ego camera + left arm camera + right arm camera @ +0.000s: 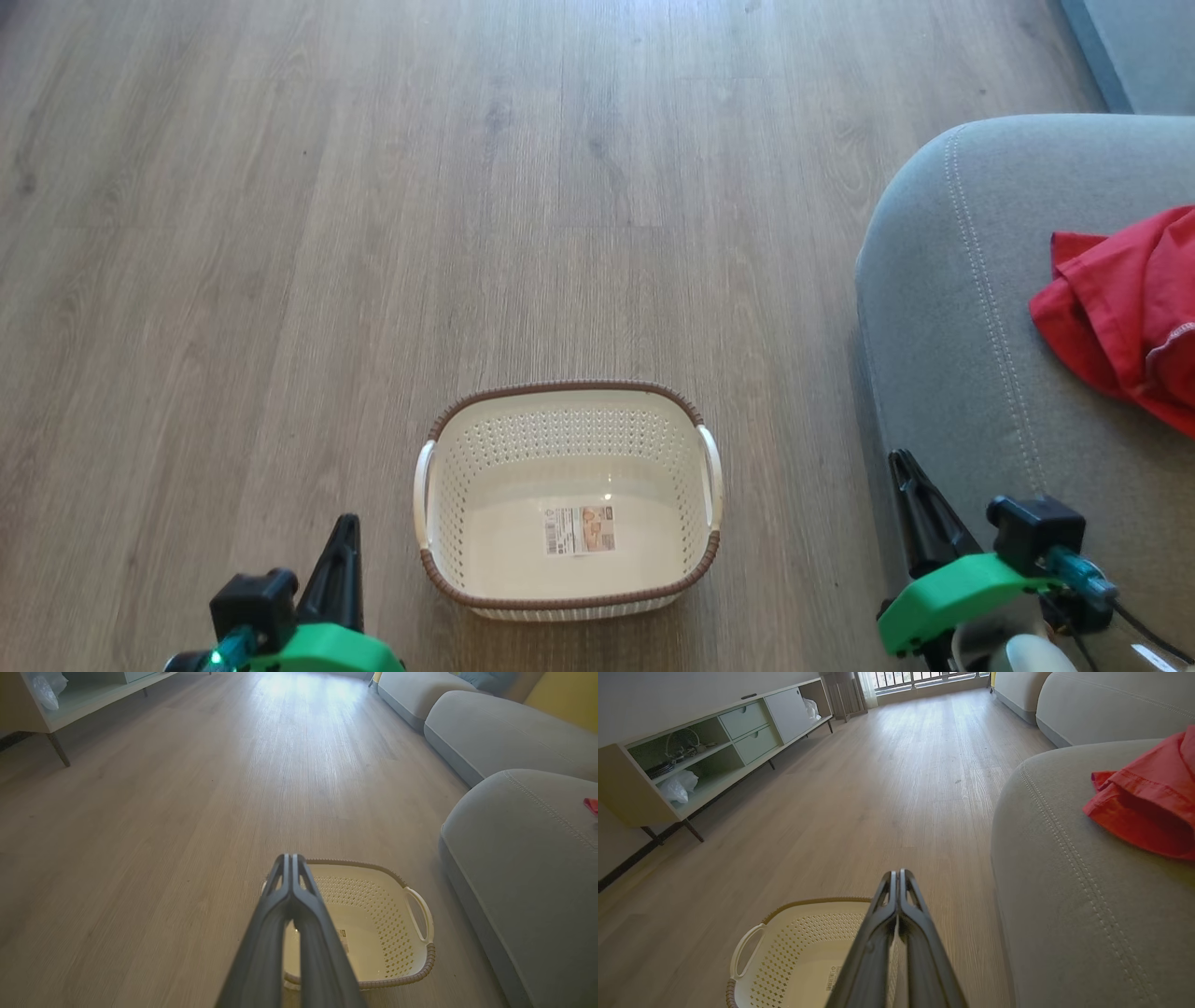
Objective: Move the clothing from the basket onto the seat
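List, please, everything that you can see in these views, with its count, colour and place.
basket: one, cream with a brown rim, on the floor between the grippers
label: one, white paper, on the basket's bottom
clothing: one red heap, pale trim at one edge, on the seat; number of garments unclear
seat: one, grey, stitched, right of the basket
sofa cushions: two, grey, beyond the seat
sideboard: one, pale, against the wall
floor: grey-brown wood
left gripper: one, dark, shut, left of the basket
right gripper: one, dark, shut, at the seat's edge
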Motion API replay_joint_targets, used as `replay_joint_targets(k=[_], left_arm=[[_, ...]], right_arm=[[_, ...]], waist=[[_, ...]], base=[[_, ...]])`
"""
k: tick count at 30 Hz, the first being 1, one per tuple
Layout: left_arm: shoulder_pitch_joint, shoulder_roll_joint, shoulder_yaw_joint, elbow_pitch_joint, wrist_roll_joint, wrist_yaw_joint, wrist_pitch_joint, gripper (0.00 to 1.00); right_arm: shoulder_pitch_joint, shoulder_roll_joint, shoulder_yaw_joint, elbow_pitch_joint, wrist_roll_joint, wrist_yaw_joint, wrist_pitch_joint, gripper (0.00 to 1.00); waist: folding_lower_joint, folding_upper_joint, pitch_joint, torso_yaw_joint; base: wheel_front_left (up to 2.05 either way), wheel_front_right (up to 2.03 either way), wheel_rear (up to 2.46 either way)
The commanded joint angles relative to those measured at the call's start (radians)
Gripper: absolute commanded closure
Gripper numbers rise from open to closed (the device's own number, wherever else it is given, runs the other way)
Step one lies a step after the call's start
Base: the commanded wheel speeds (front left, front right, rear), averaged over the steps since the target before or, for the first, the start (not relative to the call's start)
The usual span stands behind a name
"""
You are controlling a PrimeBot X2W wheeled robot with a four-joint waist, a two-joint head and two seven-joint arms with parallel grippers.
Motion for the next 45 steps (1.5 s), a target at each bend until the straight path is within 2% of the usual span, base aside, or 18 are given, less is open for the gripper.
replay_joint_targets(k=[1, 45], left_arm=[[-0.031, 0.000, 0.007, -0.028, -0.030, -0.005, 0.003, 1.00], [-0.095, -0.001, 0.085, -0.018, -0.520, -0.072, 0.133, 1.00]], right_arm=[[-0.033, -0.001, -0.003, -0.035, 0.034, 0.000, 0.004, 1.00], [-0.053, -0.009, -0.048, -0.071, 0.536, 0.000, 0.124, 1.00]], waist=[[0.0000, 0.0000, 0.000, -0.001], [0.0000, 0.0000, -0.008, -0.019]], base=[[0.00, 0.00, 0.00], [0.00, 0.00, 0.00]])
